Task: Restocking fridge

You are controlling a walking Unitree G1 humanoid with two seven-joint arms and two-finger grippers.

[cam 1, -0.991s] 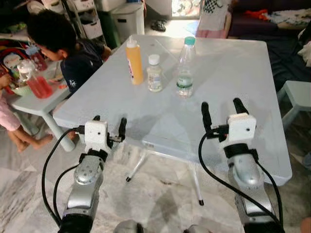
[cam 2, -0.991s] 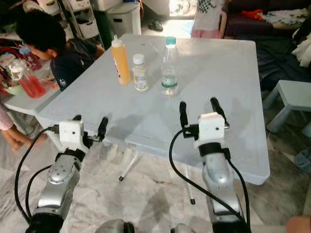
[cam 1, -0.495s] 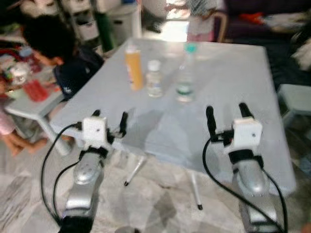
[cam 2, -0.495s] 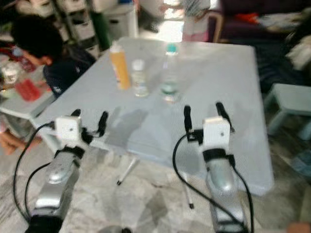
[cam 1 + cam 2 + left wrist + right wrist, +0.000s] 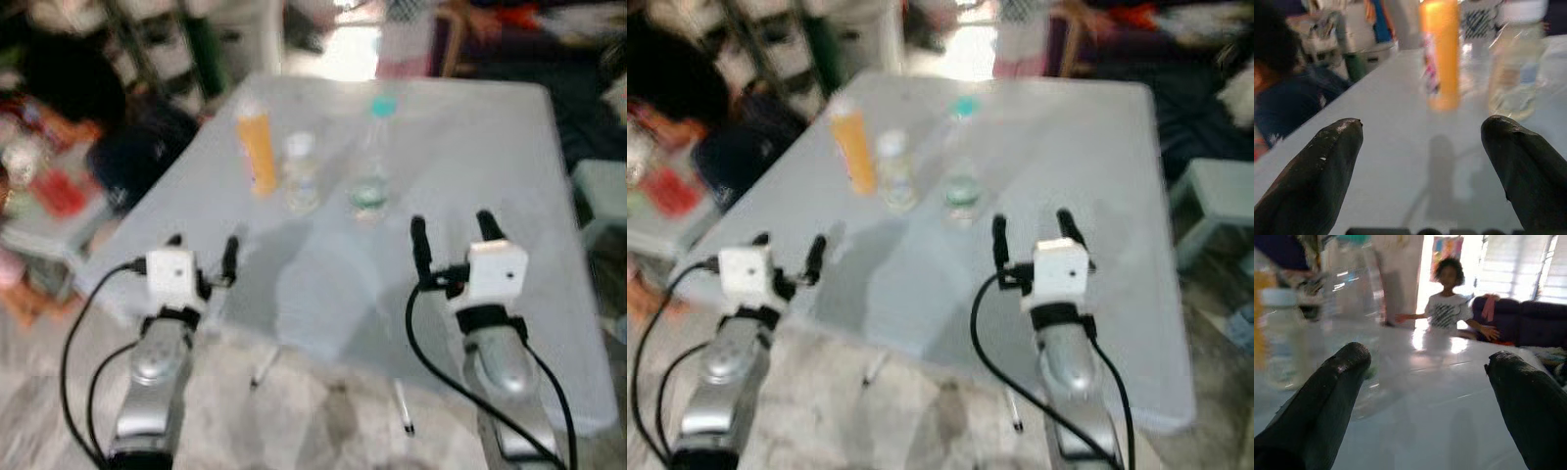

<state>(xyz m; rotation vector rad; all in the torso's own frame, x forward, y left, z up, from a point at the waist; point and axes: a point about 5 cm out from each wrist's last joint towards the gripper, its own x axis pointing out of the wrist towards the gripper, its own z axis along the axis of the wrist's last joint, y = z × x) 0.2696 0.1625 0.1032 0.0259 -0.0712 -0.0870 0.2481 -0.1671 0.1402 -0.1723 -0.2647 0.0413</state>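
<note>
Three bottles stand in a row on the pale grey table (image 5: 470,147): an orange bottle (image 5: 257,149), a small clear bottle with a white cap (image 5: 300,173), and a tall clear water bottle with a green cap (image 5: 371,152). My left gripper (image 5: 203,257) hovers open at the table's near left edge, short of the orange bottle (image 5: 1442,54). My right gripper (image 5: 451,233) is open above the table's near part, just right of the water bottle (image 5: 1349,308). Nothing lies between either pair of fingers.
A person (image 5: 108,137) in dark clothing sits at the table's left side beside a low table with a red-filled container (image 5: 54,186). Another person (image 5: 1449,298) stands beyond the far edge. A small pale stool (image 5: 1215,196) is at the right. The picture is blurred.
The camera has shifted and the picture has blurred. Both grippers sit a little further over the table's near edge; their fingers stay open.
</note>
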